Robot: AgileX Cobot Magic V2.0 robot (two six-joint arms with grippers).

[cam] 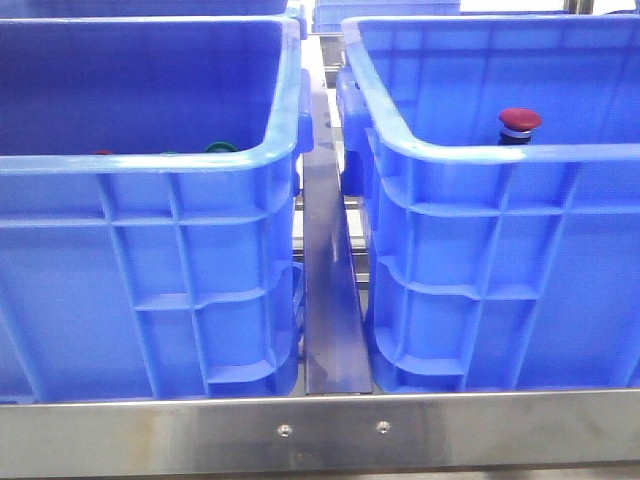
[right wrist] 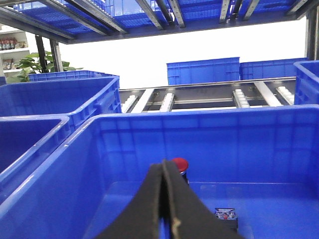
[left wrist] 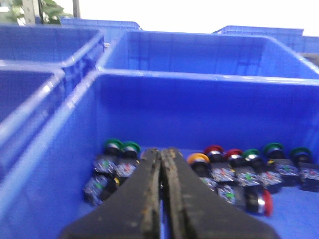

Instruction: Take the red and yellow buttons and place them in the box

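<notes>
The box (cam: 500,155) is the blue crate on the right; a red button (cam: 519,121) stands upright inside it near the far wall. In the right wrist view that red button (right wrist: 180,165) is just beyond my right gripper (right wrist: 164,164), which is shut and holds nothing. The body of another button (right wrist: 226,215) lies on the box floor. My left gripper (left wrist: 160,152) is shut and empty above the left crate's floor. A yellow button (left wrist: 198,159) and red buttons (left wrist: 213,150) lie in a row just beyond it. Neither gripper shows in the front view.
The left crate (cam: 150,165) also holds several green-capped buttons (left wrist: 122,147), whose caps peek over its rim (cam: 220,147). A steel divider (cam: 330,290) runs between the two crates. More blue crates (right wrist: 204,69) and a roller conveyor (right wrist: 199,97) lie behind.
</notes>
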